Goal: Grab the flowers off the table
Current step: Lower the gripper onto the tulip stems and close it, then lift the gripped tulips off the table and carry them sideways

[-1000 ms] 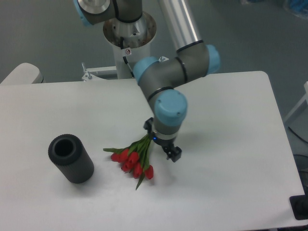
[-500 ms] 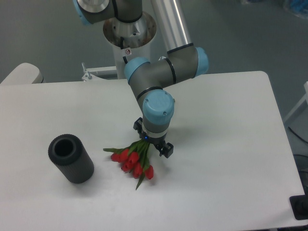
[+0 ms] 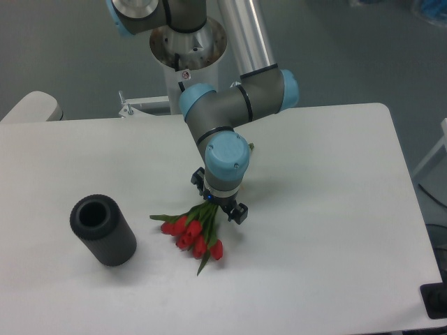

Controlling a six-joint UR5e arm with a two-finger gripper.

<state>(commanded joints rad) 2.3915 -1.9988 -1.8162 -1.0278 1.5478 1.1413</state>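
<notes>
The flowers [image 3: 192, 234], a small bunch of red tulip buds with green stems, lie on the white table [image 3: 335, 230] left of its middle. The buds point to the lower left and the stems run up under the arm's wrist. My gripper [image 3: 218, 204] hangs straight down over the stems, its fingers straddling them; one finger [image 3: 237, 213] shows to the right of the stems, the other at the left. The jaws look open around the stems. The stem ends peek out beyond the wrist, at its upper right.
A black hollow cylinder [image 3: 103, 229] stands upright on the table to the left of the flowers. The arm's base [image 3: 187, 49] rises behind the table's far edge. A pale rounded object [image 3: 31, 108] sits at the far left.
My gripper has moved left across the table, from right of the stems to directly over them. The flowers and the cylinder have not moved.
</notes>
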